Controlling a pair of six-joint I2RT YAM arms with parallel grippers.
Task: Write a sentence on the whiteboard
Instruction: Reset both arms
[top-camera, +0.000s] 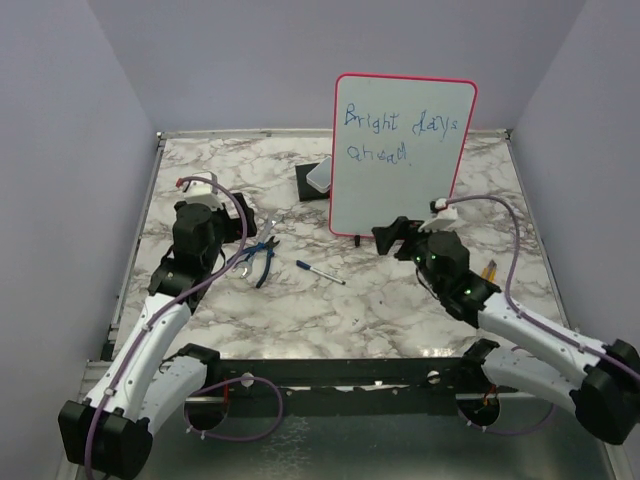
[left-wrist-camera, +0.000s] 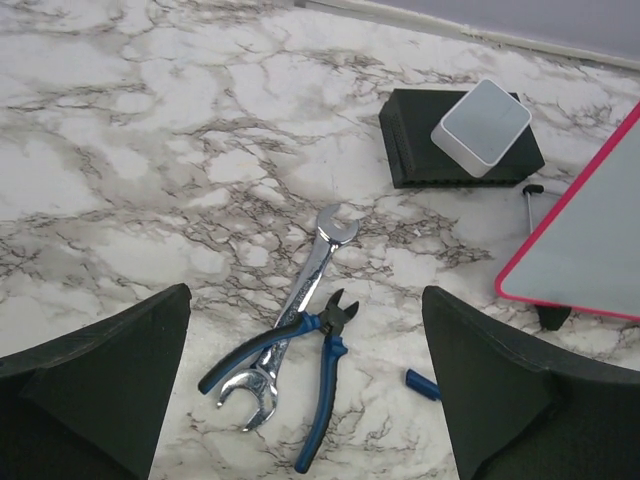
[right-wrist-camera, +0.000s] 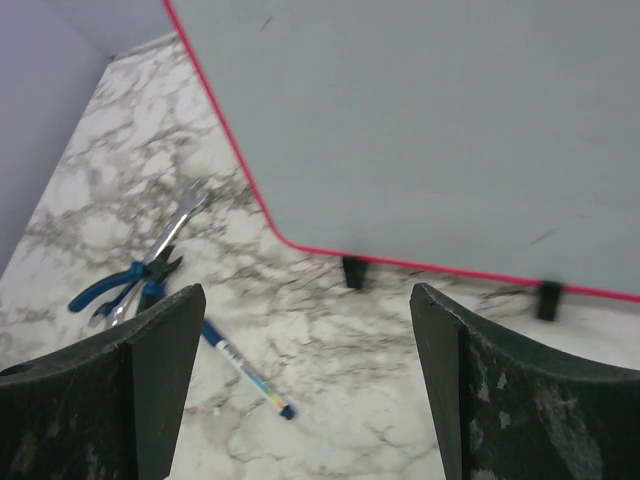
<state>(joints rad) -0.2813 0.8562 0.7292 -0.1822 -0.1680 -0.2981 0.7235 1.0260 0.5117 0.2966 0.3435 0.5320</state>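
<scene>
Swinging your right gripper (right-wrist-camera: 310, 390), jaws spread and empty like the left gripper's (left-wrist-camera: 305, 395), could clip the upright whiteboard (top-camera: 400, 190) standing just beyond it at the table's (top-camera: 400, 310) far side, toppling it or smudging the sentence (top-camera: 395, 135).

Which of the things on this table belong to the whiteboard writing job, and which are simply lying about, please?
Job: red-framed upright whiteboard; blue handwritten sentence; blue marker pen.
Lying about: silver metal wrench; blue-handled pliers; black box; grey-white case on top of it.
</scene>
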